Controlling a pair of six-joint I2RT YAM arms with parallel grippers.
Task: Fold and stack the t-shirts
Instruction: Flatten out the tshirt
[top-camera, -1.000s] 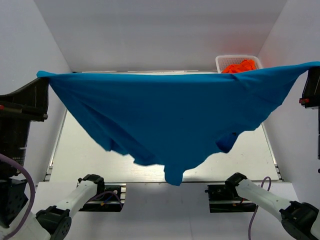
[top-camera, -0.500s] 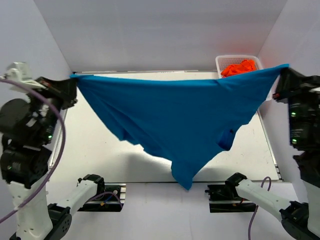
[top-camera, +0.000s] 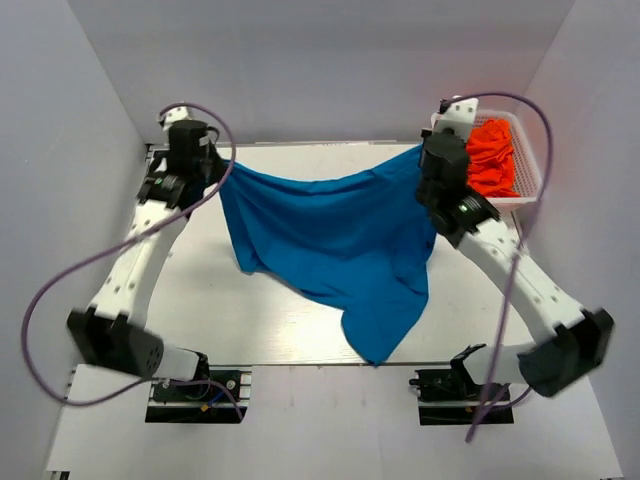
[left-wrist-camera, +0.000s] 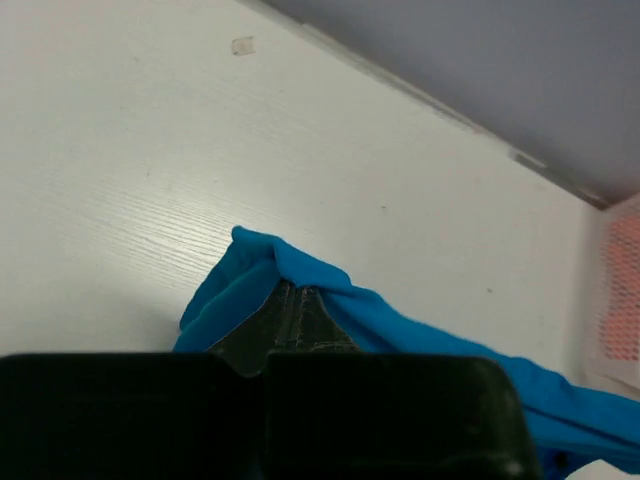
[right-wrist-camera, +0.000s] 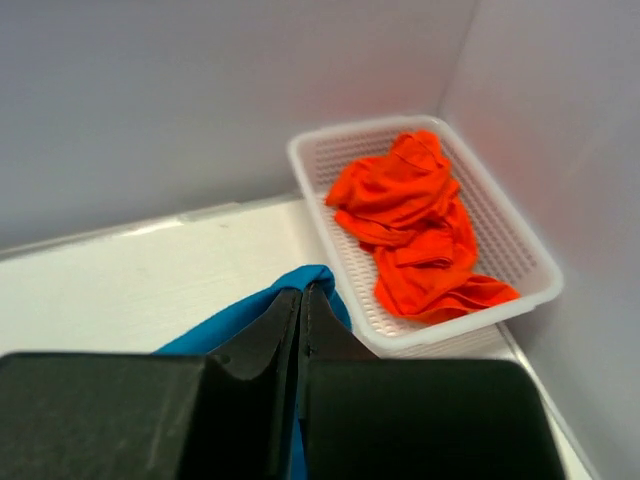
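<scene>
A bright blue t-shirt (top-camera: 340, 240) hangs stretched between my two grippers over the far half of the table, its lower part draping down to a point near the front edge. My left gripper (top-camera: 222, 168) is shut on the shirt's left corner (left-wrist-camera: 262, 262). My right gripper (top-camera: 424, 152) is shut on the right corner (right-wrist-camera: 318, 280), close beside the basket. Orange-red t-shirts (top-camera: 494, 152) lie crumpled in the white mesh basket (top-camera: 535, 175); the right wrist view shows these orange-red shirts (right-wrist-camera: 415, 225) just beyond my fingertips.
The white table (top-camera: 190, 310) is walled in by grey panels at the back and sides. The basket (right-wrist-camera: 320, 215) stands in the far right corner. The arm bases (top-camera: 195, 385) sit at the near edge.
Both arms have swung down and inward toward the table's far side, carrying the blue shirt lower. Its span has narrowed and its bottom now drapes onto the table.
</scene>
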